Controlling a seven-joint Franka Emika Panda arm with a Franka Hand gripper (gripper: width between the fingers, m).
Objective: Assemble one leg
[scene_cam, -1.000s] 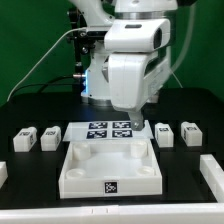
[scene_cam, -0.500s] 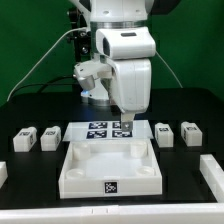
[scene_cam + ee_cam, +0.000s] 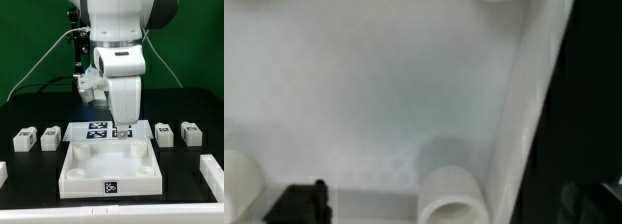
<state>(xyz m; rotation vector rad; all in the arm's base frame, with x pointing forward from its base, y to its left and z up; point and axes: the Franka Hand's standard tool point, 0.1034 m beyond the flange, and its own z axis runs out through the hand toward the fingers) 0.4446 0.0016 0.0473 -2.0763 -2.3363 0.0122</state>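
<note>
Four small white legs with marker tags lie on the black table: two on the exterior view's left [image 3: 25,139] [image 3: 48,136] and two on its right [image 3: 165,133] [image 3: 188,132]. The large white tray [image 3: 72,176] lies front centre. My gripper [image 3: 122,131] hangs over the tray's far rim, far from every leg. In the wrist view the gripper [image 3: 455,205] is open and holds nothing; one dark fingertip [image 3: 299,203] shows over the tray floor [image 3: 384,90]. A rounded white post [image 3: 450,196] of the tray stands between the fingers.
The marker board [image 3: 100,128] lies just behind the tray, partly hidden by the arm. White parts sit at the front left [image 3: 3,172] and front right [image 3: 212,172] edges. Cables run behind the arm's base [image 3: 85,85].
The arm has swung toward the exterior view's left, and the gripper has shifted from the tray's far right corner toward the middle of its far rim. The legs have not moved.
</note>
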